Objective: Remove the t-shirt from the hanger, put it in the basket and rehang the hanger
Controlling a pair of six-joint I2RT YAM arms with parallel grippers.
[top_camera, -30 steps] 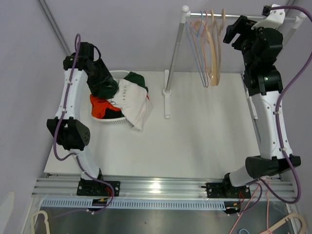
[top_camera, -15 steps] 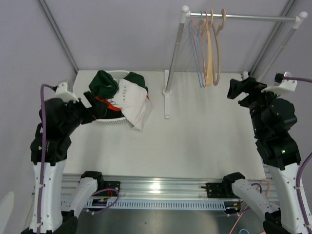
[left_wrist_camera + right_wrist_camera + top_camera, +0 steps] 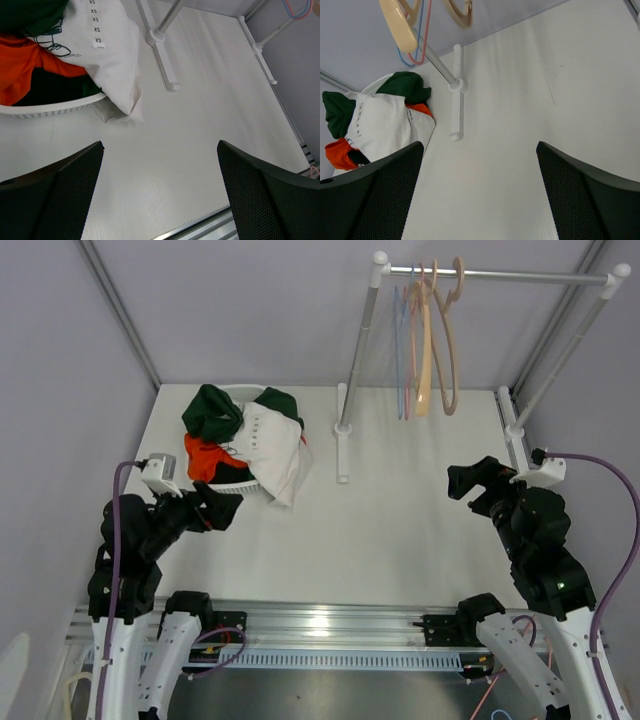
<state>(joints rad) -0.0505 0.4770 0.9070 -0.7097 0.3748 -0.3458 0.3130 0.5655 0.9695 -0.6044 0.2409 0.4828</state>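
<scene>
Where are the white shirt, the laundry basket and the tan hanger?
white shirt (image 3: pixel 274 445): top external view, middle of its cloth.
laundry basket (image 3: pixel 225 486): top external view, its near rim.
tan hanger (image 3: pixel 423 370): top external view, its hanging arm.

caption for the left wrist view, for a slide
Open left gripper over the table; laundry basket with a white garment spilling over its rim, rack base beyond.
</scene>
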